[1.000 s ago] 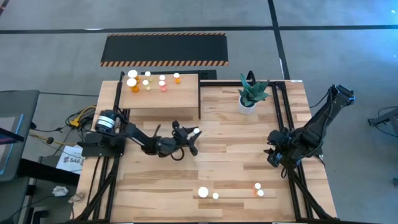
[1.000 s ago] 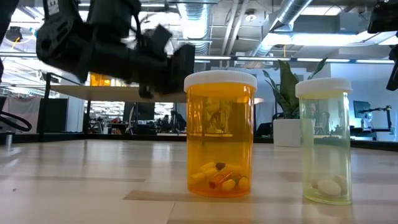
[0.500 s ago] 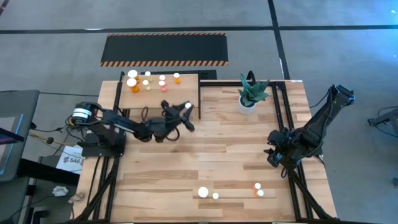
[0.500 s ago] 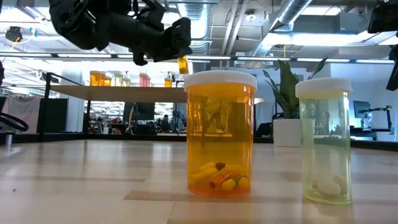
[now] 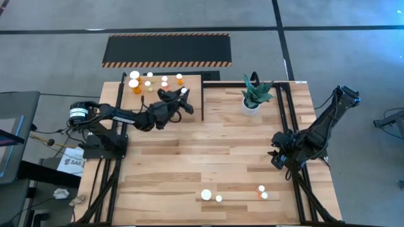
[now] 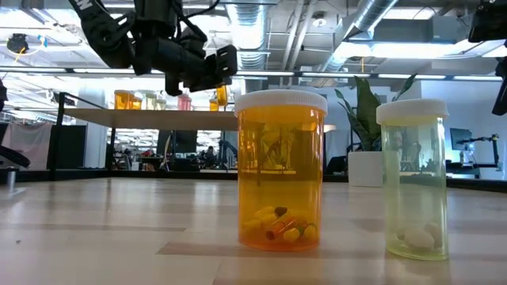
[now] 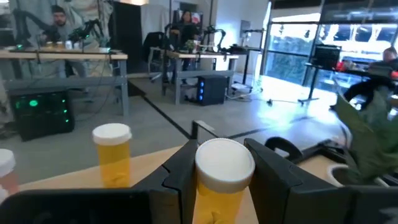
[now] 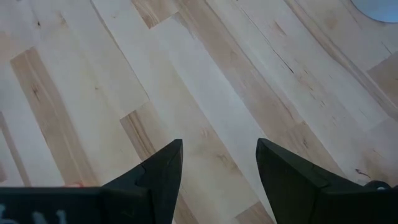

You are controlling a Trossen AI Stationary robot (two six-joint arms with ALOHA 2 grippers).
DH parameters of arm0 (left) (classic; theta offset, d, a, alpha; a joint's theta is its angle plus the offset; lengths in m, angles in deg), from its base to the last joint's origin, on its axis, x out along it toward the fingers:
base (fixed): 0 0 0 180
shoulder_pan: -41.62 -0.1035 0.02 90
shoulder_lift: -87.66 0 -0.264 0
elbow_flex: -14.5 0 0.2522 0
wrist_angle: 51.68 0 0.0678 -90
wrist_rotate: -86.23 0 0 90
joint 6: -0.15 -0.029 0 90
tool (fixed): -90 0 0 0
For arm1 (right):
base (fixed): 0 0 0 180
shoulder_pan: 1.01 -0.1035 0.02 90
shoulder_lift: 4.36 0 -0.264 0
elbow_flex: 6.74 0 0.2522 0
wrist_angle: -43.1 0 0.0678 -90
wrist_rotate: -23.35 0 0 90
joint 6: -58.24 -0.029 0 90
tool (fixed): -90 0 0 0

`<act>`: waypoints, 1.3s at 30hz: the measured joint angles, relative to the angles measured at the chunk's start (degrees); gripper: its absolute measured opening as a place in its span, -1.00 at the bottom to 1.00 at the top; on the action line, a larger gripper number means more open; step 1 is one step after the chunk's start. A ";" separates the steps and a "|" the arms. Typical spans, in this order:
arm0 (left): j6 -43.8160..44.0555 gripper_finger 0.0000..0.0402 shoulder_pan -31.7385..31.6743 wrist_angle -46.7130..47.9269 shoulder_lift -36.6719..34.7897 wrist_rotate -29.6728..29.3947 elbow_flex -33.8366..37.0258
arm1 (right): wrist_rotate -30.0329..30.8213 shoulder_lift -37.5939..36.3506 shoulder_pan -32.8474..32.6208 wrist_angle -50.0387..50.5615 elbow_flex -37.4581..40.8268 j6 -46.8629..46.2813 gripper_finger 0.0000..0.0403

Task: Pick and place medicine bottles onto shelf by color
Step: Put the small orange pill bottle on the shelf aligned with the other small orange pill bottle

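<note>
On the left, the left tool [image 5: 181, 101] is clenched on an orange bottle [image 7: 222, 177] with a white cap, holding it above the right part of the shelf [image 5: 189, 104], near its right edge. This looks like the carrying step nearly done: the bottle is over the shelf but not yet set down. Several bottles [image 5: 149, 82] already stand along the shelf's far side, and one yellow-orange bottle [image 7: 113, 152] shows just ahead of the held one in the left wrist view. The next move likely calls for lowering the bottle upright beside bottles of like color, then letting go without knocking neighbors.

Toward the middle, four more bottles [image 5: 206, 195] wait at the near edge of the light-wood table [image 5: 221, 151]; a potted plant [image 5: 254, 96] stands farther back.

On the right, the right tool [image 8: 216, 163] hangs released above bare table boards, grasping nothing.

Beyond lie grey floor, a black mat [image 5: 166, 50] with striped edges, and an office with desks and people.
</note>
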 joint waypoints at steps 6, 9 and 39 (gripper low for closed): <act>1.39 -0.50 -1.67 0.53 0.00 -0.41 0.00 | -0.02 -0.02 0.00 -0.02 0.00 -0.02 0.12; 1.52 -0.50 -2.20 1.60 0.00 -0.88 -0.02 | -0.01 -0.01 -0.02 -0.02 0.00 0.00 0.12; 5.60 -0.50 -7.41 6.76 0.31 0.35 -0.04 | -0.02 -0.02 -0.02 0.00 0.00 -0.02 0.12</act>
